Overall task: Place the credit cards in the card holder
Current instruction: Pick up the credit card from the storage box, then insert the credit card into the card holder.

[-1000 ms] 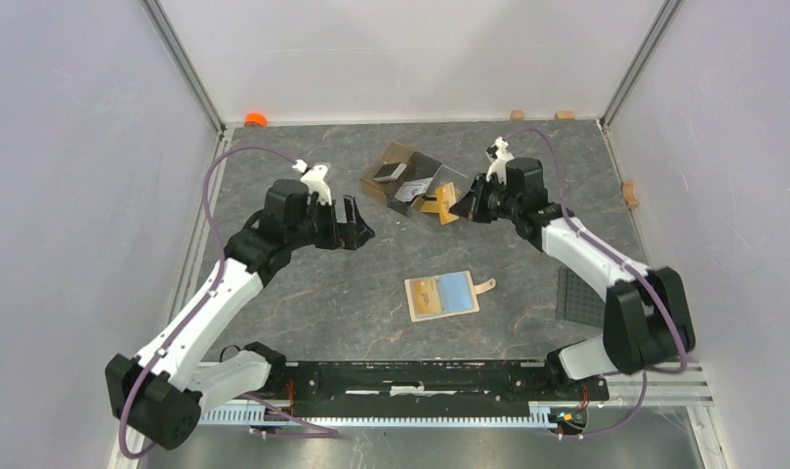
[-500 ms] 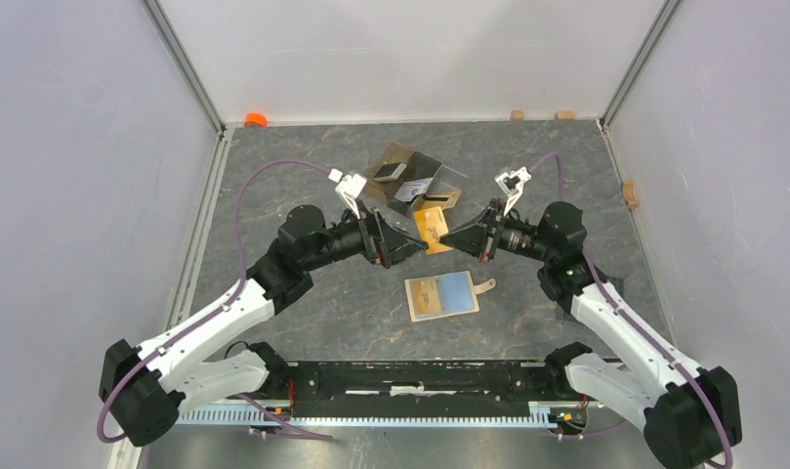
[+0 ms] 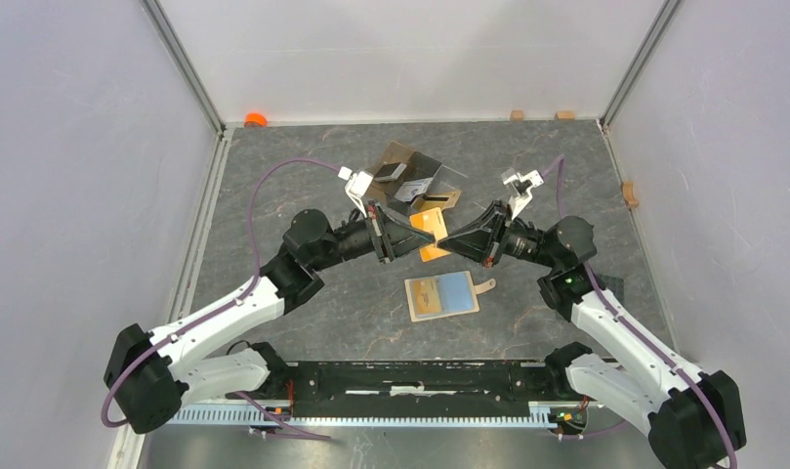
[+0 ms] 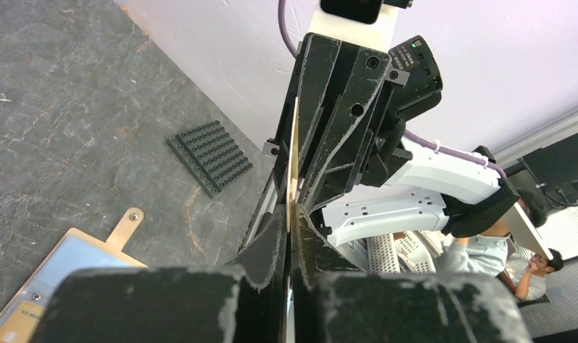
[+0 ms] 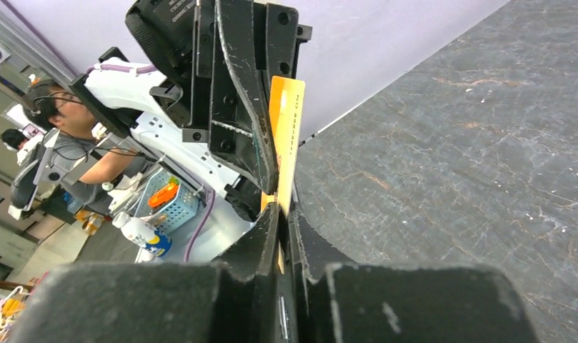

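An orange credit card (image 3: 428, 234) hangs in the air between both grippers, above the table's middle. My left gripper (image 3: 416, 237) is shut on its left edge; in the left wrist view the card (image 4: 293, 157) shows edge-on, pinched at the fingertips (image 4: 289, 221). My right gripper (image 3: 441, 239) flanks the card's (image 5: 287, 121) other end, its jaws standing slightly apart around it (image 5: 280, 214). The tan card holder (image 3: 441, 295) lies open on the table just below, light blue pockets up. More credit cards, one dark (image 3: 389, 172) and one silver (image 3: 415, 186), lie in the clear brown box.
The clear brown-tinted divided box (image 3: 410, 161) stands behind the grippers. A grey studded plate (image 4: 211, 153) lies on the right of the table. An orange object (image 3: 256, 119) and small wooden blocks (image 3: 517, 114) sit along the back and right walls.
The right gripper carried the orange card from the box towards the middle. The left gripper came in, closed on the card's other edge, and the right jaws began to part.
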{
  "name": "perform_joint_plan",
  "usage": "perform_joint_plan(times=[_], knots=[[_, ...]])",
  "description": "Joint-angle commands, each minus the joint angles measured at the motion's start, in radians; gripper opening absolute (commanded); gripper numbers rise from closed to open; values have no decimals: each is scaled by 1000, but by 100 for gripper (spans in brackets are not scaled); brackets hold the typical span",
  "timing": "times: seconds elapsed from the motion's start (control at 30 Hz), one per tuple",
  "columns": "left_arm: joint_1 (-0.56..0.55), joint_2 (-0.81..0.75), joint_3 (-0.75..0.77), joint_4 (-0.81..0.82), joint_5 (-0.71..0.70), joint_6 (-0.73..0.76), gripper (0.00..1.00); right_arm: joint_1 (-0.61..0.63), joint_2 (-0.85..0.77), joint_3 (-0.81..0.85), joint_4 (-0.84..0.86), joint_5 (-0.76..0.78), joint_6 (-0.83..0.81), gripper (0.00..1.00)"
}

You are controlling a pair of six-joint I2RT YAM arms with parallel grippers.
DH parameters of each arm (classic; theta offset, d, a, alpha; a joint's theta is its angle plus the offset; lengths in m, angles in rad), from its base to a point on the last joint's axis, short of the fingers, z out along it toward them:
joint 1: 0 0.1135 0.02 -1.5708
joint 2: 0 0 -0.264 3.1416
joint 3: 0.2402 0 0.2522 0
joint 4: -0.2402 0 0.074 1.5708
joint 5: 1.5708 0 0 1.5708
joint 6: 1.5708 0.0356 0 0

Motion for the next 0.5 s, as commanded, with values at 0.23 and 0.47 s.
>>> perform_joint_plan(times=[0.23, 0.47], knots=[[-25, 75, -100, -108, -133, -88, 2, -15, -37, 169, -935, 646, -490, 81], [-82, 297, -124, -122, -121, -171, 2, -16, -5, 54, -1047, 779, -531, 81]])
